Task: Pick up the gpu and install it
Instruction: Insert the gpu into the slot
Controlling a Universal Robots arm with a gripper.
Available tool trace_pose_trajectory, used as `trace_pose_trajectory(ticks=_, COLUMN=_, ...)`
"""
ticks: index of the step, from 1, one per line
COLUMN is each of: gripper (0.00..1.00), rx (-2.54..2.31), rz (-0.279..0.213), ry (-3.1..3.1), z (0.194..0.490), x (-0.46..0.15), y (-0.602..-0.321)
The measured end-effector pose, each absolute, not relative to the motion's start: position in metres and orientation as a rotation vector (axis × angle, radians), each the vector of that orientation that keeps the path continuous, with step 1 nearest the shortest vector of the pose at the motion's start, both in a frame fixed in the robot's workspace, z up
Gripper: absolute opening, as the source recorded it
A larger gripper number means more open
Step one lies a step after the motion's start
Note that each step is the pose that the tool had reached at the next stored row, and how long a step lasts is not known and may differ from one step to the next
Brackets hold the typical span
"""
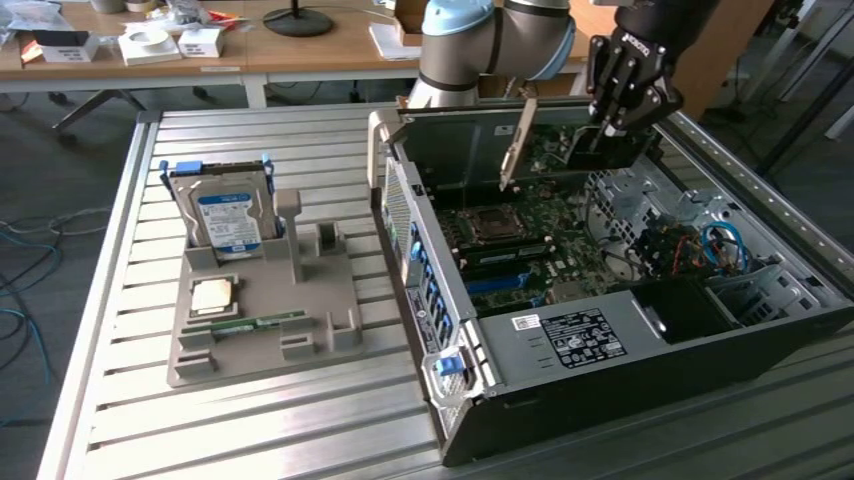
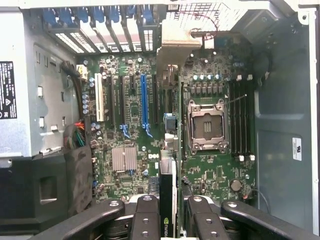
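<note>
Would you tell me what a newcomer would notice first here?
The thin dark graphics card with a silver bracket hangs in the arm's black fingers above the green motherboard of the open black computer case. On the exterior view's left, a silver hard drive stands in a grey holder.

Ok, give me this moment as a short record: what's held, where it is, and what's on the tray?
held: graphics card, clamped edge-on between the fingers
card position: over the motherboard inside the open computer case, apparently not in a slot
on the grey tray: hard drive standing upright, memory stick standing on its long edge
</note>
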State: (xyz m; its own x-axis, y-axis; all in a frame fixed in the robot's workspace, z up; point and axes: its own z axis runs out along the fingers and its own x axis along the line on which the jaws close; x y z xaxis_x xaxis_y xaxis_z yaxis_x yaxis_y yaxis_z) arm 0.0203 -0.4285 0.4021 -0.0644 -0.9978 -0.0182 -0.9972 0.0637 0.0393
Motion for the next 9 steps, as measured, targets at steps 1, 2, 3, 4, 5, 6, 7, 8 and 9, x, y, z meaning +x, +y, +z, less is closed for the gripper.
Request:
trace_pose_trajectory(ticks=1, gripper=0.26, rx=2.139, rz=-0.064, ry=-2.281, z=0.402, x=0.0194, y=-0.4285)
trace_pose_trajectory(ticks=2, gripper=0.26, rx=2.139, rz=-0.064, ry=-2.281, z=0.4018, x=0.0184, y=-0.4284)
trace_pose_trajectory(ticks=3, gripper=0.26, rx=2.14, rz=-0.064, ry=-2.281, z=0.4015, x=0.0176, y=-0.4284)
trace_pose_trajectory(ticks=4, gripper=0.26, rx=2.14, rz=-0.064, ry=-2.281, z=0.4013, x=0.0169, y=-0.4284)
trace_pose_trajectory(ticks=5, gripper=0.26, rx=2.139, rz=-0.064, ry=-2.281, z=0.4013, x=0.0167, y=-0.4284)
trace_pose_trajectory(ticks=6, gripper=0.26, rx=2.139, rz=-0.064, ry=-2.281, z=0.4013, x=0.0167, y=-0.4284)
trace_pose_trajectory(ticks=7, gripper=0.26, rx=2.14, rz=-0.064, ry=-2.281, z=0.4013, x=0.0167, y=-0.4284)
trace_pose_trajectory(ticks=8, gripper=0.26, rx=2.14, rz=-0.064, ry=-2.281, z=0.4013, x=0.0167, y=-0.4284)
trace_pose_trajectory(ticks=9, gripper=0.26, rx=2.14, rz=-0.064, ry=-2.281, z=0.4013, x=0.0167, y=-0.4284)
